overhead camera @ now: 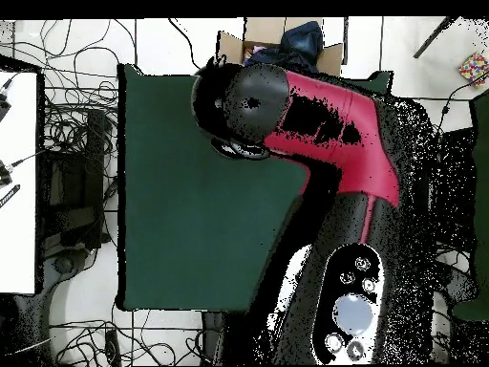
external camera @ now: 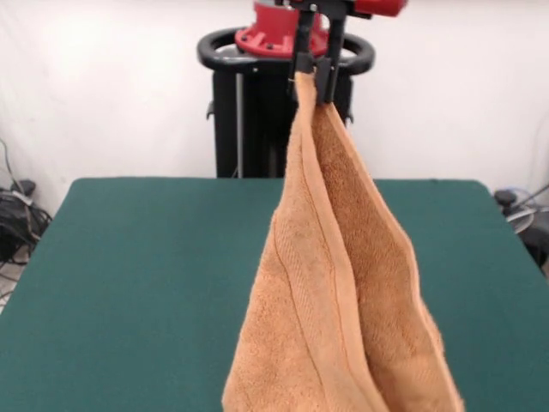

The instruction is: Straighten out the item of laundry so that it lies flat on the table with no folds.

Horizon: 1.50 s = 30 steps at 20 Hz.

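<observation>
I am seeing the gripper [external camera: 316,75] with jaws clamping the towel [external camera: 343,300] by its top, folds hanging over the green surface [external camera: 146,283], the arm [overhead camera: 334,134] blocking my overhead view.

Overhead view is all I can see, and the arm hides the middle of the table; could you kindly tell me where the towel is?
Observer: In the front view, the towel hangs from the tool, which is shut on its top.
Operator: Thank you; is it hanging flat?
Observer: No, it droops in long vertical folds, doubled over along a border band.
Operator: Does its lower end reach the table?
Observer: I cannot tell; it runs off the picture's bottom edge, in front of the table.
</observation>
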{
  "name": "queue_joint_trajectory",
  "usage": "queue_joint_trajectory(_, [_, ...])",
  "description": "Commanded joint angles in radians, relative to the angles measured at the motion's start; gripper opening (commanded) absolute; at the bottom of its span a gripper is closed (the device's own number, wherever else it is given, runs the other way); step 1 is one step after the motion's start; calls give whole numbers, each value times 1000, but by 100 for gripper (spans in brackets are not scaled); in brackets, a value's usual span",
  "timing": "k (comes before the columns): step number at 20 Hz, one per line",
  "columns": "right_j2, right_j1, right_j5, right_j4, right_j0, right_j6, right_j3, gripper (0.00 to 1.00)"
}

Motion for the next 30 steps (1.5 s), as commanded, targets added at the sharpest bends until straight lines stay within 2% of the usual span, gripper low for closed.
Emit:
queue_joint_trajectory(1, [96,-118,35,-40,-9,-142,257,0])
queue_joint_trajectory(5, [87,-163,22,-49,-4,-132,317,0])
queue_joint_trajectory(13, [94,-198,9,-71,-6,-120,381,0])
queue_joint_trajectory(19, [107,-232,-134,-77,-15,-109,526,0])
queue_joint_trajectory(21, [118,-228,-169,-76,-18,-101,545,0])
queue_joint_trajectory(23, [134,-216,-154,-66,-27,-94,523,0])
queue_joint_trajectory(25, [150,-201,-101,-55,-33,-77,455,0])
queue_joint_trajectory(27, [170,-172,7,-64,-35,-64,328,0])
queue_joint_trajectory(30, [211,-95,199,-92,-40,-59,85,0])
